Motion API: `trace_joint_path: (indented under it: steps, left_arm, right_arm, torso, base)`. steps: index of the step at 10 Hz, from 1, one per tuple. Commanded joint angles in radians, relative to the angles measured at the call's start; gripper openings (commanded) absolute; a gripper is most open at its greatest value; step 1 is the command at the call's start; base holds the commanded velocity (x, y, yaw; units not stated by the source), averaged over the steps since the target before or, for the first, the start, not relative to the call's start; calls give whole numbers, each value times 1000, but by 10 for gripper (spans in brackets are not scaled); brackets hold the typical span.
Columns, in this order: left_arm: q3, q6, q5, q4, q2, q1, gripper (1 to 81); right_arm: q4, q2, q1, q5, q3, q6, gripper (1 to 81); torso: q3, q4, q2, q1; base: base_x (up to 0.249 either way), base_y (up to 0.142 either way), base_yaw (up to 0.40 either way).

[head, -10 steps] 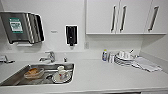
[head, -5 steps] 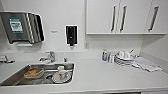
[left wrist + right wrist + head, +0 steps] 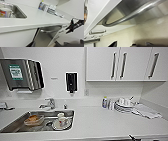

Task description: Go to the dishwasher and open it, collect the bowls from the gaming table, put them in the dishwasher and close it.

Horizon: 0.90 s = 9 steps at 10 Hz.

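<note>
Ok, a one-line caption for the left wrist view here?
Under the white countertop, the dishwasher bar handle, with the right gripper close beside it.

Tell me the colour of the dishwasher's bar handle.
Silvery brushed steel: the curved metal bar handle shows best in the right wrist view, under the white countertop.

White worktop [image 3: 105,122] and cupboards [image 3: 120,63], steel-grey sink [image 3: 15,124], dishwasher [image 3: 43,38] silver, black soap dispenser [image 3: 71,82], blue bottle [image 3: 104,102].
</note>
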Motion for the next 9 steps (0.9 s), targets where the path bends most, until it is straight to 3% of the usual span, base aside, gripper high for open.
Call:
trace_joint_path:
  steps: [1, 3, 7, 9]
  left_arm:
    - [31, 2, 3, 13, -45, -70, 811]
    - [31, 2, 2, 13, -45, -70, 811]
    - [31, 1, 2, 13, -42, -70, 811]
    - [32, 1, -1, 13, -42, -70, 811]
  right_arm:
    - [-179, 22, 149, -89, 21, 196, 811]
    - [-203, 20, 155, -77, 23, 225, 811]
    - [-213, 31, 149, -66, -54, 478, 811]
    - [-218, 38, 149, -61, -69, 555, 811]
  torso:
    - [0, 0, 0, 0]
    - [0, 0, 0, 0]
    - [0, 0, 0, 0]
    - [0, 0, 0, 0]
  base:
    - [0, 0, 0]
    - [0, 0, 0]
    - [0, 0, 0]
    - [0, 0, 0]
